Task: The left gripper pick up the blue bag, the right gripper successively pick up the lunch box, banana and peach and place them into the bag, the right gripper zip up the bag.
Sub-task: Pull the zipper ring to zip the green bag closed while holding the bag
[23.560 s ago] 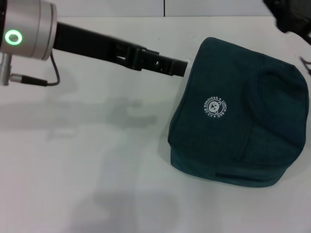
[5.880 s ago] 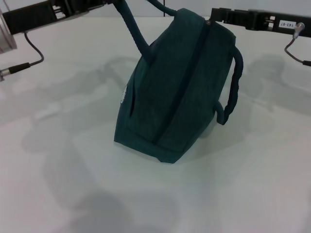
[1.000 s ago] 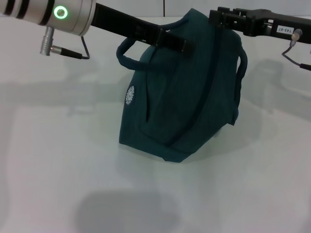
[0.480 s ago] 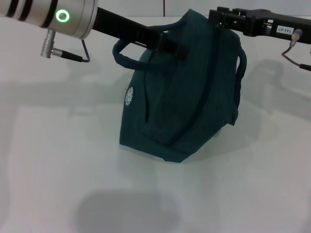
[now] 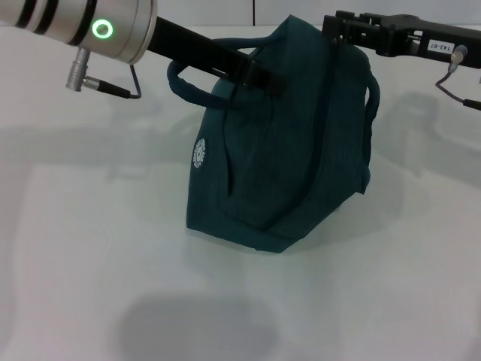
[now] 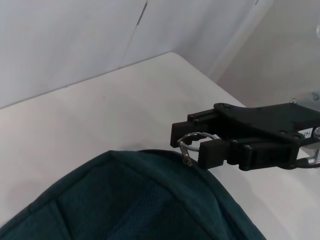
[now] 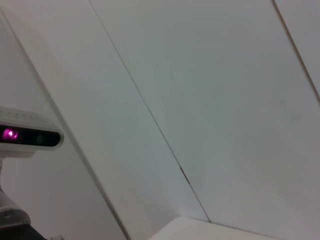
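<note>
From your head camera, the blue bag (image 5: 289,143) stands on the white table (image 5: 90,248), leaning, its base toward you and its peak right under the right gripper (image 5: 336,28). That claw reaches in from the right and sits at the bag's top far corner, touching the fabric there. The left gripper (image 5: 259,75) comes in from the left and lies across the bag's upper left face; one padded handle (image 5: 188,84) loops just below and to the left of its arm, the other handle (image 5: 372,113) hangs on the bag's right side, below the right claw. The round white logo (image 5: 199,153) shows well below the left claw. From this view you cannot tell whether the left claw's fingers are spread or closed, or whether they hold anything.

Your left wrist camera gives what the head view hides: the right gripper (image 6: 195,142) seen from the other side, with the silver ring zipper pull (image 6: 192,141) sitting between its two fingertips at the bag's ridge (image 6: 150,165). The fingers look closed in on the ring, though the actual contact is hard to make out. This view shows none of the left claw's own fingers.

Your right wrist camera looks away at white wall panels (image 7: 200,100) and a pale device with a magenta light (image 7: 9,134); no bag or claw appears there.
</note>
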`<state>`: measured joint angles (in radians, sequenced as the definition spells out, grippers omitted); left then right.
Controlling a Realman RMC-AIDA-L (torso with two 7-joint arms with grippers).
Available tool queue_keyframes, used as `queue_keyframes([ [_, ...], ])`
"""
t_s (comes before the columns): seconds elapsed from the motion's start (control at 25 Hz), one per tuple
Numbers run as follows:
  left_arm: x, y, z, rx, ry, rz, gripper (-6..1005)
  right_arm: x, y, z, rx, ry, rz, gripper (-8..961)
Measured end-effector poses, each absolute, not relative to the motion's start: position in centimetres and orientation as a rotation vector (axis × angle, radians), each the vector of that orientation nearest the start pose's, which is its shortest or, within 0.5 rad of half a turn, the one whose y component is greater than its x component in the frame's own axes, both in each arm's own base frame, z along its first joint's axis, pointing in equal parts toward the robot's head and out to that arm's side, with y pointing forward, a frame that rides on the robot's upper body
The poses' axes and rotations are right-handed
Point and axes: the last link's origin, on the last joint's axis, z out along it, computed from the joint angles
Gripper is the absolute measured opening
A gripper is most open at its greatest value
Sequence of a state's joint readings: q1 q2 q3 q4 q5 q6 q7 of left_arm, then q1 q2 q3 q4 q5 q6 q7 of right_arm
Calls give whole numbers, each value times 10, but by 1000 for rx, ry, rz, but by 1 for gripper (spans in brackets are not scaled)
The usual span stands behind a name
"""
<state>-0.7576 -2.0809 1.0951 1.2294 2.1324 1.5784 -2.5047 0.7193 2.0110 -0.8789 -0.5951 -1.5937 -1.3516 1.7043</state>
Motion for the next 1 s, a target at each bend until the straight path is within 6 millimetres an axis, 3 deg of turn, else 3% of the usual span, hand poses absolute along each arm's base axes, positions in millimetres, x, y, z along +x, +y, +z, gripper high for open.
queue_keyframes([
  [0.4,-103,381,18,-2825,-1039,-283,37,178,410,24,-2531,843,1042,429],
  [1.0,-107,384,19,-2805,-1096,-337,35,180,410,24,-2524,850,1041,435],
])
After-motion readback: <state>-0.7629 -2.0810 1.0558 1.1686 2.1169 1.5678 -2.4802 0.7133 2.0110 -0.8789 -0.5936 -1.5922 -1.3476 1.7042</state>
